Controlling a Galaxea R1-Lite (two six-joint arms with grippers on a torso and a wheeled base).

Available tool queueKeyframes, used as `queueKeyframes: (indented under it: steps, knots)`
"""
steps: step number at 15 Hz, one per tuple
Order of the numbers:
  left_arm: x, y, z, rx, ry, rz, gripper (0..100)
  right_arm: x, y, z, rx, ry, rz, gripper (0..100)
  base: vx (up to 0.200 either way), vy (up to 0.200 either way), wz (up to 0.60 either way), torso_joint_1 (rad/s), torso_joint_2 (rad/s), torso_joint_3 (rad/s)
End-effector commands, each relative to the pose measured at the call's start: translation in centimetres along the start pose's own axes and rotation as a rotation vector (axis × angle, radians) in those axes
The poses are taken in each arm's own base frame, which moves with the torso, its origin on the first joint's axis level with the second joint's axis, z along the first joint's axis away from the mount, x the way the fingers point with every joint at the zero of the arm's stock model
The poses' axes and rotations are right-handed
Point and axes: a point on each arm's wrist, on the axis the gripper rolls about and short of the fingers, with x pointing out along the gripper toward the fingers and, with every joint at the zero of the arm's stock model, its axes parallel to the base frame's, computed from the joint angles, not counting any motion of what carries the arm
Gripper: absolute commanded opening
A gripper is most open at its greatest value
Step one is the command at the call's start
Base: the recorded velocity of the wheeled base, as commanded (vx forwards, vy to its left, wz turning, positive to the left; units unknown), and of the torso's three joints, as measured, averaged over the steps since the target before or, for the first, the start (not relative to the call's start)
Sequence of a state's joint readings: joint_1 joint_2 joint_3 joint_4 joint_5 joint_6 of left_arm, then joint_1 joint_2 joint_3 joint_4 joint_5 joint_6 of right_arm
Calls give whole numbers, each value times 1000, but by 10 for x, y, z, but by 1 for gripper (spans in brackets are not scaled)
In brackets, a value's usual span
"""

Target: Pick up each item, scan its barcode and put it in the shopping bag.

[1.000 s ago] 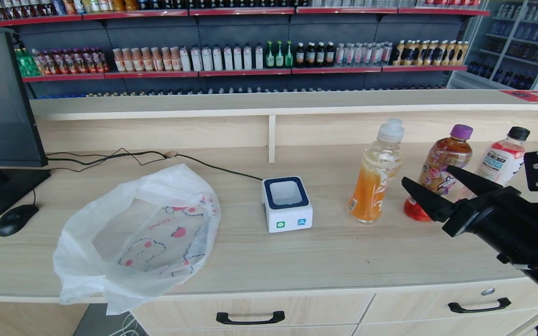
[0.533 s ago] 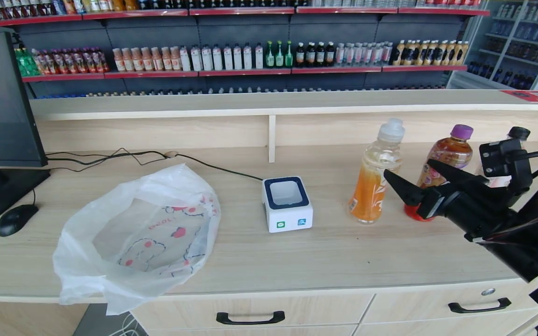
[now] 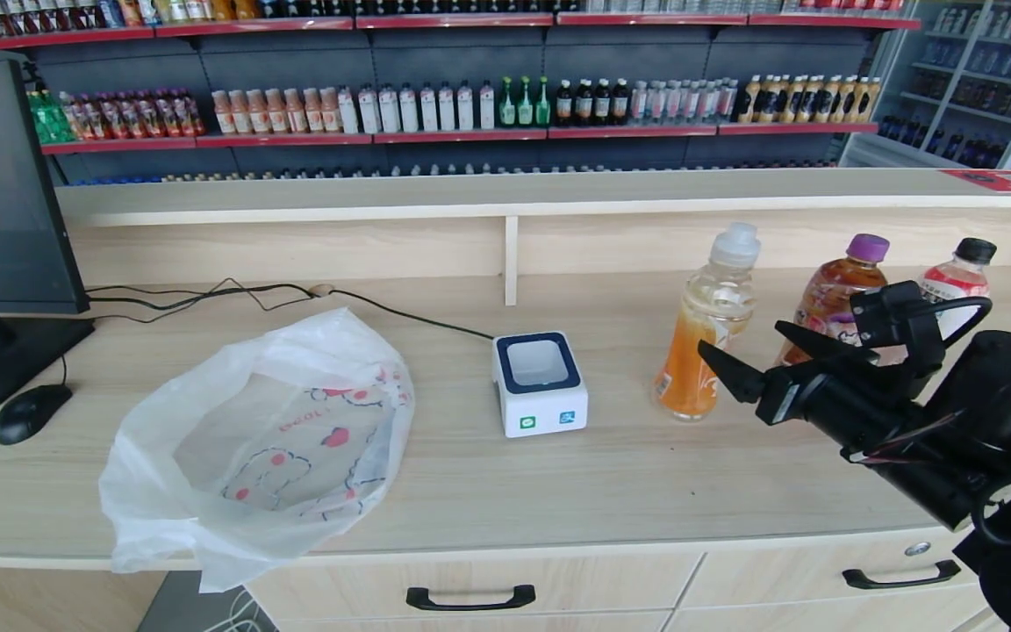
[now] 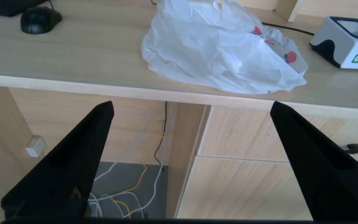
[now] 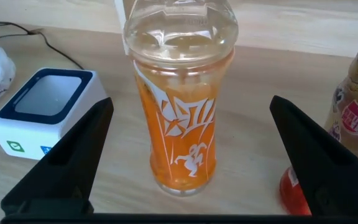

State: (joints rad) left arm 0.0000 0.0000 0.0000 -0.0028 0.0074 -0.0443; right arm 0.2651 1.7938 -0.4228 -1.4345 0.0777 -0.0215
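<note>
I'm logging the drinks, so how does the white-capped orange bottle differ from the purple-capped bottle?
The orange bottle has a white cap; the purple-capped bottle's is purple. The orange bottle holds bright orange drink, the purple-capped bottle amber-brown. The orange bottle stands nearer the scanner than the purple-capped bottle. Both stand upright on the counter.

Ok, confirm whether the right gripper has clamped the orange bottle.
No, the right gripper is open, fingers spread clear of the orange bottle.

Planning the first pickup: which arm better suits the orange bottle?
Right. The open right end effector faces the orange bottle close by; the left end effector is below the counter, near the shopping bag.
</note>
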Motion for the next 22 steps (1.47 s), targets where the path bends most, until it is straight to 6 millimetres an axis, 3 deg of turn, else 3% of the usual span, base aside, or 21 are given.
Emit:
queueKeyframes:
  steps: [1, 7, 16, 22]
  knots:
    - [0, 0, 0, 0, 1, -1, 100, 6, 0, -5, 1, 14, 0, 100, 0, 0, 0, 0, 0, 0]
    - [0, 0, 0, 0, 1, -1, 100, 16, -1, -13, 8, 28, 0, 100, 0, 0, 0, 0, 0, 0]
    - [0, 0, 0, 0, 1, 0, 100, 53, 8, -19, 9, -4, -73, 100, 0, 0, 0, 0, 0, 0]
    - [0, 0, 0, 0, 0, 0, 100, 63, 8, -20, -5, -19, -76, 100, 0, 0, 0, 0, 0, 0]
